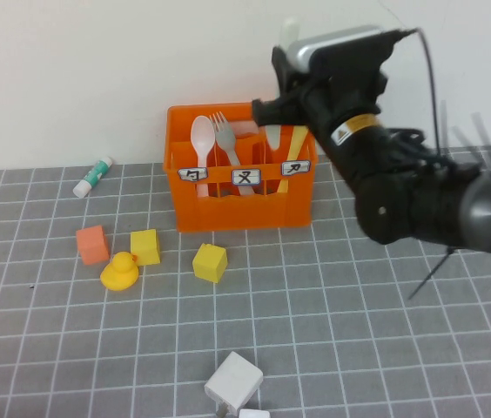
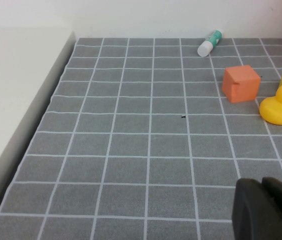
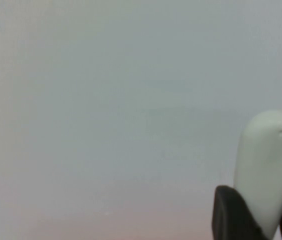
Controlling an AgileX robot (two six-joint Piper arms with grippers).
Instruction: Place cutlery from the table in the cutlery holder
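Right gripper (image 1: 282, 54) is up above the back right corner of the cutlery holder (image 1: 241, 209), jaws clamped on a white knife (image 3: 266, 170) whose rounded handle end sticks up past the fingers (image 3: 233, 215); in the high view its white tip shows just above the wrist housing. Left gripper (image 2: 268, 210) sits low over the table (image 1: 359, 331) on the left side, jaws fully closed, nothing in them, only its dark tip visible in the left wrist view. Holder is upright at the back of the table near the wall, three white labels on the front. Inside it: pale spoon (image 1: 203, 139) in the left compartment, grey-green fork (image 1: 224, 139) just beside it, pale yellow knife (image 1: 296, 148) in the right compartment, all standing. Loose on the table: glue stick (image 1: 94, 177) well left of the holder by the wall, orange cube (image 1: 92, 245), yellow duck (image 1: 119, 273), two yellow cubes (image 1: 145, 246) (image 1: 210, 262) in front of the holder, white block (image 1: 234, 381) at the near edge.
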